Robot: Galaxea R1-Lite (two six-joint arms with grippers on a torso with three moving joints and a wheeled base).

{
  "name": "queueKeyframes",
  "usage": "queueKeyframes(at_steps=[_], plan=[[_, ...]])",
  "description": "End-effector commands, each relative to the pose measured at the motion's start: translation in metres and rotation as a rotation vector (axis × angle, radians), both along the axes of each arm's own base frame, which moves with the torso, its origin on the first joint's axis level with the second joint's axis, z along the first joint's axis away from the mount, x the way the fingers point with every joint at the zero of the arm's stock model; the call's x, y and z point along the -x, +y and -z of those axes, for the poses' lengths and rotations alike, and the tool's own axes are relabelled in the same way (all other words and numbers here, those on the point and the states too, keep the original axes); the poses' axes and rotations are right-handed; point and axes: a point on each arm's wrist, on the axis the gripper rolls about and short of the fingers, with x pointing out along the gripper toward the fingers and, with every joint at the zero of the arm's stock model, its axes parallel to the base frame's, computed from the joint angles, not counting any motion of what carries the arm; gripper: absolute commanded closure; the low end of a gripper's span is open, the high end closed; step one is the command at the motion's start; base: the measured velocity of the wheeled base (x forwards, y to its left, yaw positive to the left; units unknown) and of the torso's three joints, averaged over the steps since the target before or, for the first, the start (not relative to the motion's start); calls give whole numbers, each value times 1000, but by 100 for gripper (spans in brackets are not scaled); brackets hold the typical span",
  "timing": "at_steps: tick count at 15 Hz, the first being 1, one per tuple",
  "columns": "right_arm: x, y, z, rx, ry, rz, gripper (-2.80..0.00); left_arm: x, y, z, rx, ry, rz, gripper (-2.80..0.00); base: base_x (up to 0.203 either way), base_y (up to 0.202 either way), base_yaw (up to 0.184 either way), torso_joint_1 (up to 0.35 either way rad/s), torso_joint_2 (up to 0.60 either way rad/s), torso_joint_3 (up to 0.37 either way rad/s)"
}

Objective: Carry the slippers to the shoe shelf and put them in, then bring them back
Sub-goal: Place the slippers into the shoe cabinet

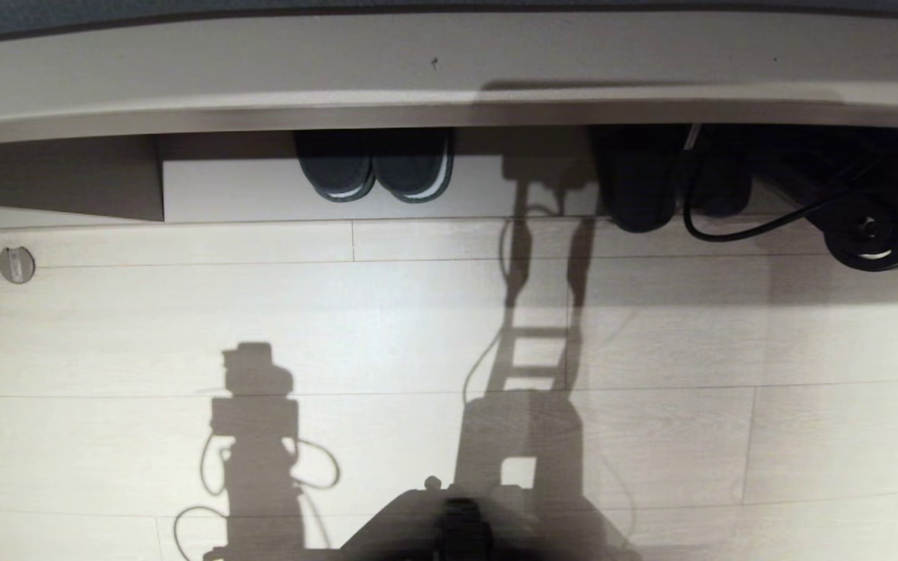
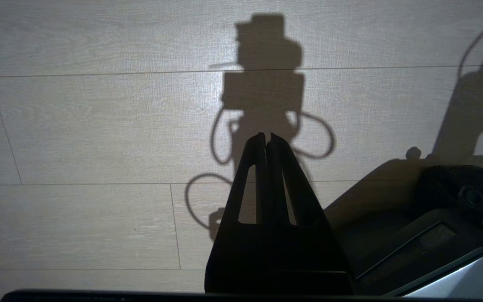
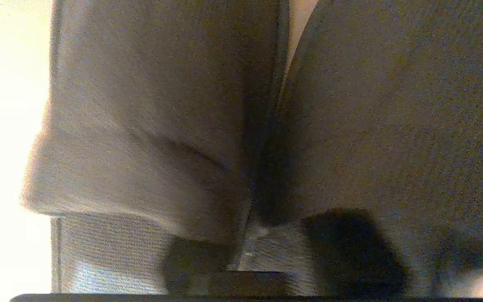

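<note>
Slippers (image 1: 640, 191): two dark rounded ends can be made out in the head view, poking out past the front edge of the shoe shelf (image 1: 262, 195) onto the pale wood floor (image 1: 184, 327). Both of the pair can be seen there in that view. The right wrist view shows two dull grey-blue padded surfaces (image 3: 149, 126) pressed side by side, a dark seam between them, filling nearly the whole picture.

Shoe shelf contents: on its pale base board, well to the left of the slippers, stands a darker pair with white sole edging (image 1: 375, 167), toes outward.

Right gripper (image 1: 718, 187) reaches into the shelf opening just beside the slippers; its jaws are partly open, but whether it holds anything cannot be told.

Left gripper (image 2: 266, 138) hangs over bare floor, well apart from the shelf, fingertips closed together and empty.
</note>
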Motion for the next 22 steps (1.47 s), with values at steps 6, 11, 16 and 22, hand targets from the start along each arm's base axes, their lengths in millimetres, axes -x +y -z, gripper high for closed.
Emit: queueKeyframes(at_steps=[6,11,16,22], plan=[[6,4,0,11,3,-7,-280,0,0,0,2,0,0,0,0,0,0,0,0,0],[25,3,-4,54,-10,15,-280,0,0,0,2,0,0,0,0,0,0,0,0,0],[40,2,6,60,30,10,-280,0,0,0,2,0,0,0,0,0,0,0,0,0],[69,-2,25,57,77,42,-280,0,0,0,0,-1,0,0,0,0,0,0,0,0]])
